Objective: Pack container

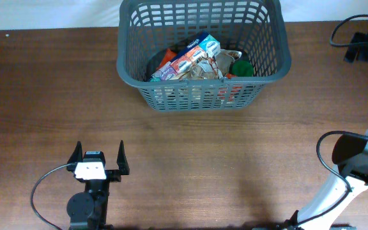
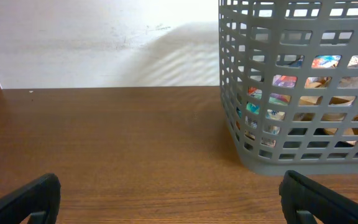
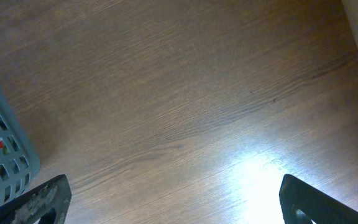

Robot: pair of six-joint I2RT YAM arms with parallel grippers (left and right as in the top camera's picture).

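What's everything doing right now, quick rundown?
Left end effector open, empty. Right end effector open, empty. Container upright, packets inside. Nothing blocking it.

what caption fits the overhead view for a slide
Grey basket holding grocery packets; left gripper open and empty nearby.

Table (image 1: 43, 96): dark brown wood-grain top, ending at a white wall (image 2: 104, 43) straight ahead of the left gripper (image 1: 99, 156). Container (image 1: 200, 96): one grey lattice basket, upright directly on the top, ahead and to the right of that gripper, well apart from it, near the table's wall-side edge
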